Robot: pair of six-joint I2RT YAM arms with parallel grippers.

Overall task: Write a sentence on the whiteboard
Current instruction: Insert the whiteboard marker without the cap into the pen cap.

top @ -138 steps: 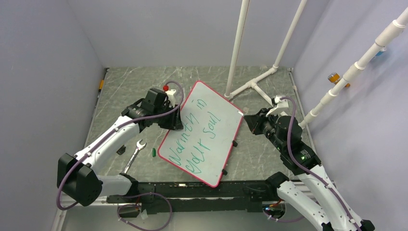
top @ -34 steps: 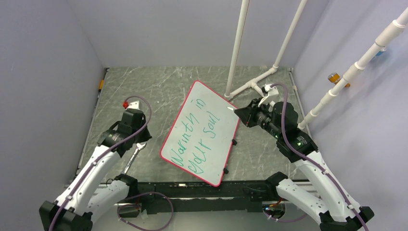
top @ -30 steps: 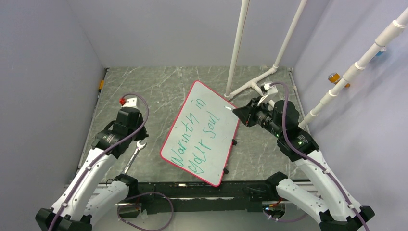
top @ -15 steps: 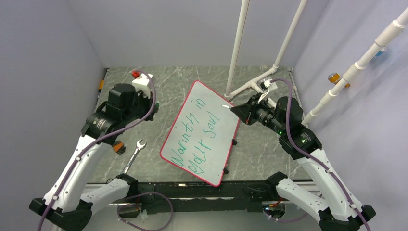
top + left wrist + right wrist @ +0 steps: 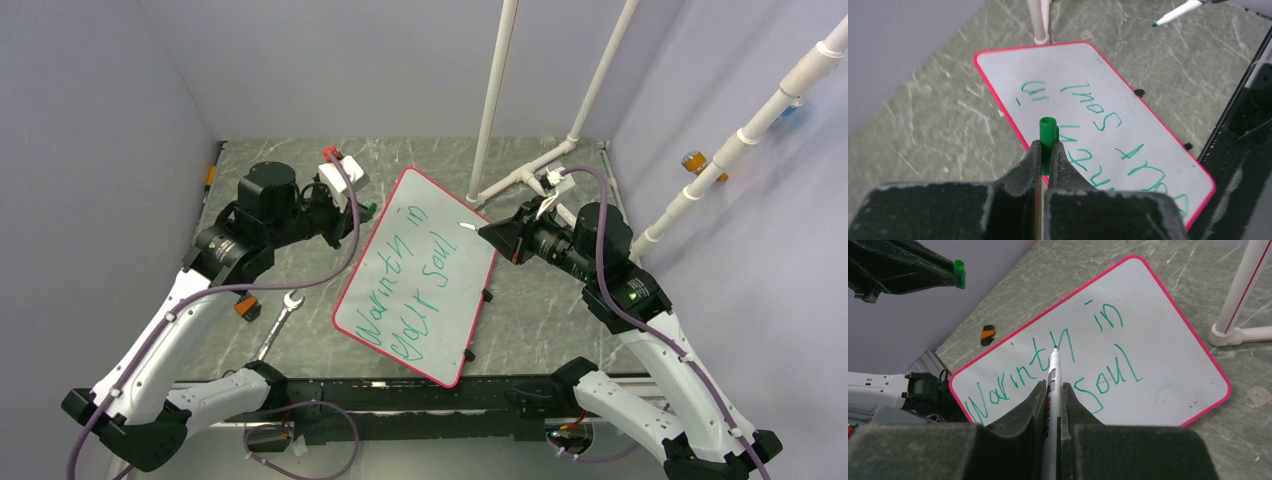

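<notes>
the whiteboard (image 5: 462, 300) lies flat on the table (image 5: 290, 175) between the two arms, with the sentence (image 5: 400, 280) in two green lines that look finished. its long axis runs on a diagonal from the near edge toward the far right, and the lettering follows that axis, starting at the near end, with the tops of the letters toward the left arm's side, so it reads upright from the right wrist. the right gripper (image 5: 1050, 387) pinches a white marker (image 5: 1053, 367) whose bare green tip hangs above the board. the left gripper (image 5: 1044, 147) pinches a green cap (image 5: 1048, 127), open end outward, above the board's left rim. capping looks like the next step. if tip and cap meet off-axis, either could slip in its pinch and drop onto the lettering, or the tip could dip and leave a stray mark. a wrench (image 5: 280, 322) lies left of the board.
</notes>
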